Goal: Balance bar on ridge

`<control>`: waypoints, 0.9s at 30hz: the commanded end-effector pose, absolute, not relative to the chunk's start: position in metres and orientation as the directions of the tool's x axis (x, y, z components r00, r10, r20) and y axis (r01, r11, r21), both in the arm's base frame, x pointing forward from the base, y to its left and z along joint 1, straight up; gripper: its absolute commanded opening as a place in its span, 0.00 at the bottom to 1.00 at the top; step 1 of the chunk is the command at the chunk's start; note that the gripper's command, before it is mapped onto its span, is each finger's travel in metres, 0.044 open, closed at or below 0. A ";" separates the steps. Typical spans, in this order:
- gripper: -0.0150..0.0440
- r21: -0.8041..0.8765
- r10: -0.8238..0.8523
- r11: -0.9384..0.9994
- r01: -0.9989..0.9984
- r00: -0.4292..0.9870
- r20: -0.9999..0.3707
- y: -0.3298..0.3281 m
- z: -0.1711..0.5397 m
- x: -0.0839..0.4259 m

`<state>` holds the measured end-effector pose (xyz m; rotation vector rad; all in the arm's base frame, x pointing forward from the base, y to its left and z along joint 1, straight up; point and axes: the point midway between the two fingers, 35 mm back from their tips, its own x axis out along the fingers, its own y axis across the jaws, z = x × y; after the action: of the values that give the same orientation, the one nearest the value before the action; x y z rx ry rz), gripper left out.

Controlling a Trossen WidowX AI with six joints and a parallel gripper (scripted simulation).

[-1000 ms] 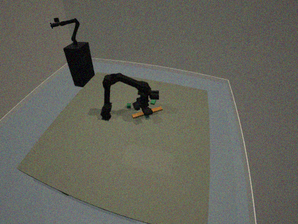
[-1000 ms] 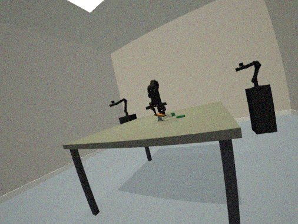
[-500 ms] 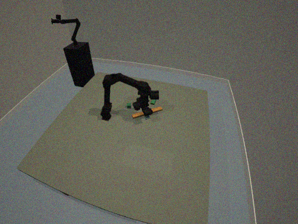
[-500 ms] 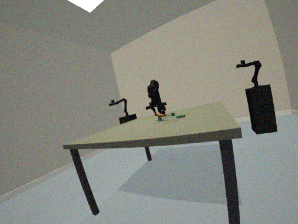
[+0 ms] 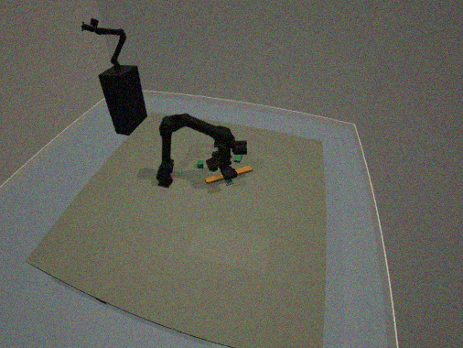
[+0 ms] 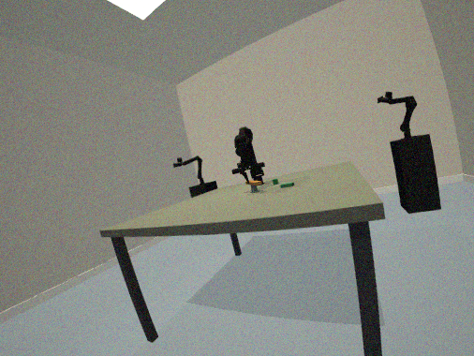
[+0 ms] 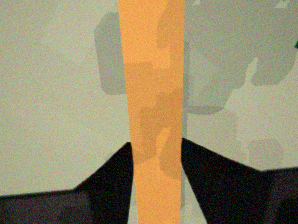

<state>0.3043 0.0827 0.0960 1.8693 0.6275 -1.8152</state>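
The orange bar point(image 5: 244, 170) point(image 6: 253, 183) point(image 7: 150, 50) is held above the table and looks about level in the exterior view. My gripper point(image 5: 229, 175) point(image 7: 155, 145) is shut on the bar; in the wrist view the two black fingers press on its long sides. The small grey-blue ridge point(image 5: 230, 182) point(image 6: 254, 189) stands directly under the bar in the exterior view. The images are too small to tell whether bar and ridge touch. The ridge is partly hidden by the gripper and bar in the top view, and not discernible in the wrist view.
A small green block point(image 5: 200, 164) point(image 6: 275, 182) and a flat green block point(image 5: 238, 158) point(image 6: 287, 185) lie on the table point(image 5: 183, 256) point(image 6: 300, 206) near the bar. Another arm stands on a black pedestal point(image 5: 123, 101) point(image 6: 416, 173) off the table.
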 end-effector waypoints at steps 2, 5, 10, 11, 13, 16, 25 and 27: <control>0.25 0.010 0.008 -0.791 0.611 0.027 -1.000 0.083 0.096 0.304; 0.39 0.010 0.008 -0.791 0.611 0.027 -1.000 0.083 0.096 0.304; 0.54 0.010 0.008 -0.791 0.611 0.027 -1.000 0.083 0.096 0.304; 0.54 0.010 0.008 -0.791 0.611 0.027 -1.000 0.083 0.096 0.304; 0.54 0.010 0.008 -0.791 0.611 0.027 -1.000 0.083 0.096 0.304; 0.54 0.010 0.008 -0.791 0.611 0.027 -1.000 0.083 0.096 0.304; 0.54 0.010 0.008 -0.791 0.611 0.027 -1.000 0.083 0.096 0.304; 0.54 0.010 0.008 -0.791 0.611 0.027 -1.000 0.083 0.096 0.304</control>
<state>0.3042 0.0827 0.0959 1.8692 0.6274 -1.8153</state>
